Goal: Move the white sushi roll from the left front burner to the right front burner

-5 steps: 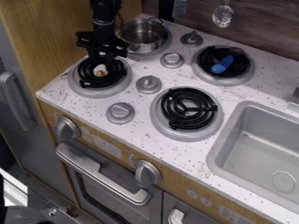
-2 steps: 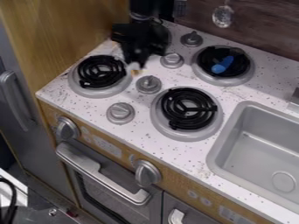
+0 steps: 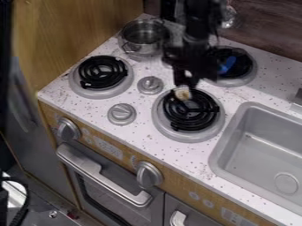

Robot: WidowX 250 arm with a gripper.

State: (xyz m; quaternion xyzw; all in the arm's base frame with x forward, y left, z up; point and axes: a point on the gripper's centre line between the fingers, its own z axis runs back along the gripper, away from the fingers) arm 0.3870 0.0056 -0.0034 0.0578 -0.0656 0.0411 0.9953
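Observation:
Over the back edge of the front right burner (image 3: 190, 109) hangs my black gripper (image 3: 182, 85), shut on a small whitish thing with an orange-brown patch (image 3: 182, 93). The held thing shows just below the gripper; whether it touches the coil, I cannot tell. Behind and right of it, a blue object (image 3: 227, 65) lies on the back right burner, partly covered by the arm. A metal pot (image 3: 141, 46) stands on the back left burner.
To the left are the front left burner (image 3: 103, 72) and two stove knobs, one (image 3: 121, 114) nearer the front edge. A grey sink (image 3: 259, 150) is set into the counter at right. A wooden panel (image 3: 65, 31) rises along the left side.
My gripper has moved right from the front left burner, past the pot, to the front right burner, carrying the small whitish thing. The pot and blue object have stayed put.

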